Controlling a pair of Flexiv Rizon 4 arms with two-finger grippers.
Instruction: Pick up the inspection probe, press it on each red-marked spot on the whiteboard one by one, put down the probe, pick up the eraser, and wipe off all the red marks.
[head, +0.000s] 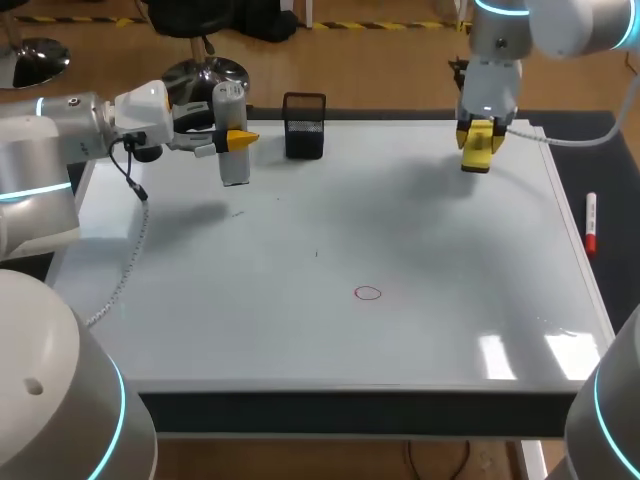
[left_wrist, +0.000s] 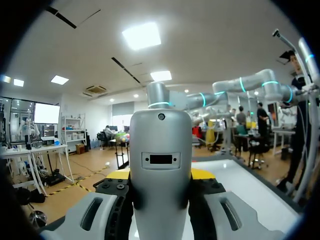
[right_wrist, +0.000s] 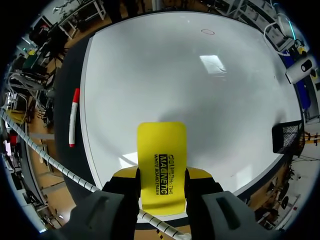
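My left gripper (head: 236, 138) is shut on the grey-white inspection probe (head: 231, 135), holding it upright above the whiteboard's far left part. In the left wrist view the probe (left_wrist: 160, 170) fills the space between the fingers (left_wrist: 119, 174), which press on both its sides. At the board's far right, my right gripper (head: 479, 146) is shut on the yellow eraser (head: 478, 147) and hangs above the surface. The eraser (right_wrist: 161, 167) sits clamped between the right fingers. One red circle mark (head: 368, 293) lies near the middle front of the whiteboard (head: 330, 250); from the right wrist the mark (right_wrist: 207, 32) is far ahead.
A black mesh pen cup (head: 304, 125) stands at the board's back edge, close to the probe. A red marker pen (head: 590, 224) lies off the board's right edge on the dark table. The pen cup (right_wrist: 288, 136) and marker (right_wrist: 74, 117) also show in the right wrist view.
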